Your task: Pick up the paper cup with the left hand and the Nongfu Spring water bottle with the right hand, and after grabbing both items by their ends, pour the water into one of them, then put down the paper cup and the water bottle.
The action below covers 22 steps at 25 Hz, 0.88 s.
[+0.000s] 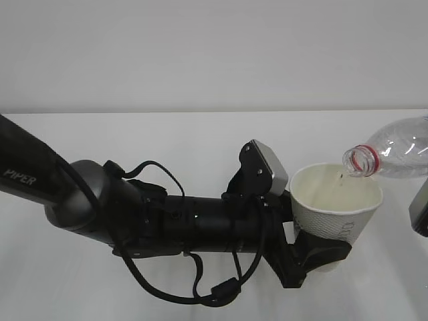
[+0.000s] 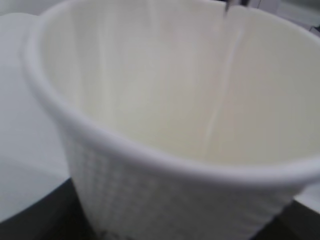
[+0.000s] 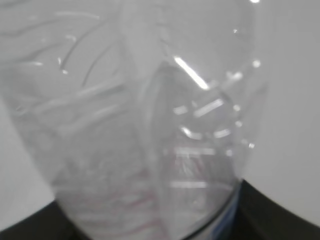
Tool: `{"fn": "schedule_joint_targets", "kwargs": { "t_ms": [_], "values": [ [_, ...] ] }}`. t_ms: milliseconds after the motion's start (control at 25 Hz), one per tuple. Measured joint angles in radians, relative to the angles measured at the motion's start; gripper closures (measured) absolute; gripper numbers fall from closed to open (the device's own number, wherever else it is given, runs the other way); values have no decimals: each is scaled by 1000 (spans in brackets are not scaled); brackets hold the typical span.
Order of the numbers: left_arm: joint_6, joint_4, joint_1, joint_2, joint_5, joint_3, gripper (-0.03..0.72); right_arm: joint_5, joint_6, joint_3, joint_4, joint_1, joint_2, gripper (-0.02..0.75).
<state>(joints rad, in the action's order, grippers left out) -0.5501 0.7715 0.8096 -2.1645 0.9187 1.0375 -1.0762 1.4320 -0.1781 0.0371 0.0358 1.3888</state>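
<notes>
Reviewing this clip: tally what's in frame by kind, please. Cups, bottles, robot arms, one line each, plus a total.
Paper cups: 1, the paper cup, held by the left gripper
Bottles: 1, the water bottle, tilted with its mouth over the cup
Robot arms: 2, the PIPER arm and, cut off at the right edge, the right gripper
Total: 4

A plain white table (image 1: 200, 140) fills the near and middle ground; its far edge runs straight from left to right; behind it stands a bare, pale grey wall (image 1: 200, 47); the light is soft and even, casting faint shadows.
</notes>
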Motion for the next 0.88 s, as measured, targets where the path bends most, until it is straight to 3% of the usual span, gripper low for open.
{"fn": "schedule_joint_targets", "kwargs": {
  "t_ms": [880],
  "values": [
    [0,0,0,-5,-2,0,156,-2,0,0,0,0,0,334]
  ]
}}
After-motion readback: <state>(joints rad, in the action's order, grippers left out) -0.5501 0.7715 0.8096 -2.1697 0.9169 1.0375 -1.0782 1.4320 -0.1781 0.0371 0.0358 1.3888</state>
